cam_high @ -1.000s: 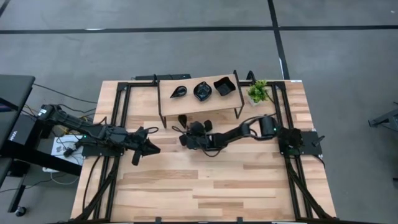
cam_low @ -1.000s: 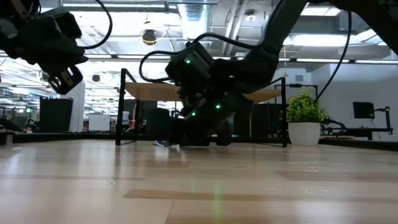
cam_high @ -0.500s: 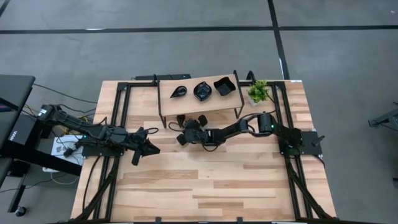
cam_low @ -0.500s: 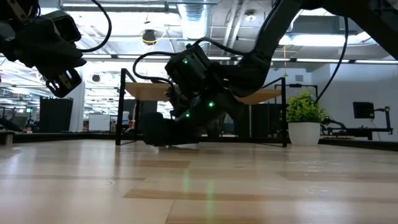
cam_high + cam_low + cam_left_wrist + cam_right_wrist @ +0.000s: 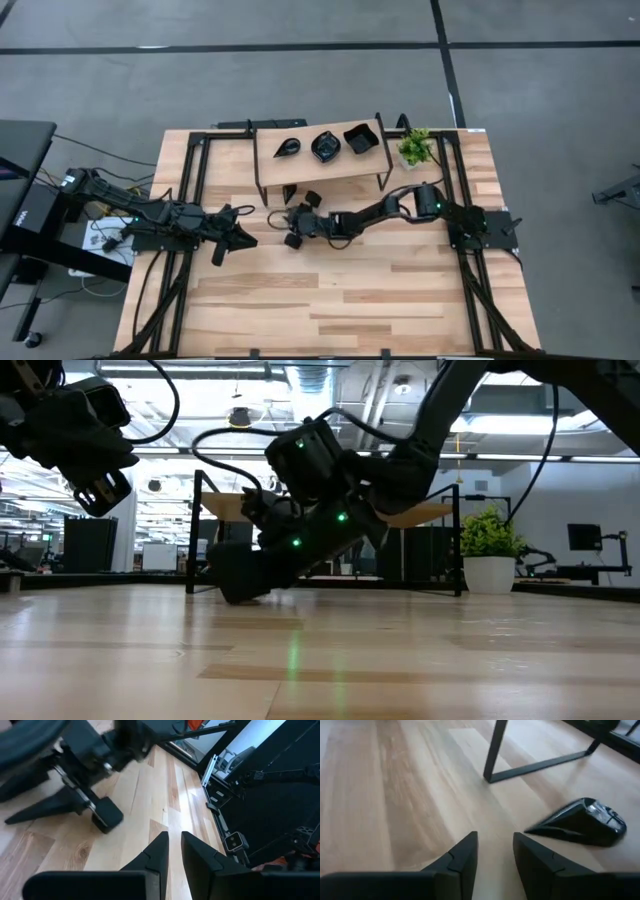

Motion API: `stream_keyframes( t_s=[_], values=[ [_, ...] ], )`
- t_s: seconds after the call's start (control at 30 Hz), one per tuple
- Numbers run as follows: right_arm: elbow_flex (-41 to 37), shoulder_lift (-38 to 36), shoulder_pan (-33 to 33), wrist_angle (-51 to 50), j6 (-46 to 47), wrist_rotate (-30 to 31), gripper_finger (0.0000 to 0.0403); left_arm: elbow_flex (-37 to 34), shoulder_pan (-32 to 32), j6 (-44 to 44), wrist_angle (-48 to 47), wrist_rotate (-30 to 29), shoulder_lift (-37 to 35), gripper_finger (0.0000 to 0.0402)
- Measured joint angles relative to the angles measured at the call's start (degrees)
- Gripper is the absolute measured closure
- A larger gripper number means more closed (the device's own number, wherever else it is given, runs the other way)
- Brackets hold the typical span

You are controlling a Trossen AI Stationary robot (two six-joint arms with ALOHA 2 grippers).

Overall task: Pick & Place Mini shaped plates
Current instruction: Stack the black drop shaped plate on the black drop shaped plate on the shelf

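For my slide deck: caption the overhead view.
Right claw reaches low in front of a small shelf holding three black dishes; left claw waits nearby.
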Motion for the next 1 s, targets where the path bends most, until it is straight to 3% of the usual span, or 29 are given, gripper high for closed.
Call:
stream_keyframes(
  t_s=[0.2,0.67,1.0],
  values=[
    [-0.27,0.06,0.79,4.64,1.08,8.8,0.0281,0.02,0.0,0.0,0.0,0.01,0.0,0.0349],
    [5.86,-0.29,-3.18,5.85,0.32,10.24,0.0281,0.04,0.0,0.01,0.02,2.74,0.01,0.0349],
    [5.89,-0.36,-6.24,-0.63,9.66,10.75,0.0281,0.04,-0.01,0.24,0.0,3.35,0.0,0.0349]
  ],
)
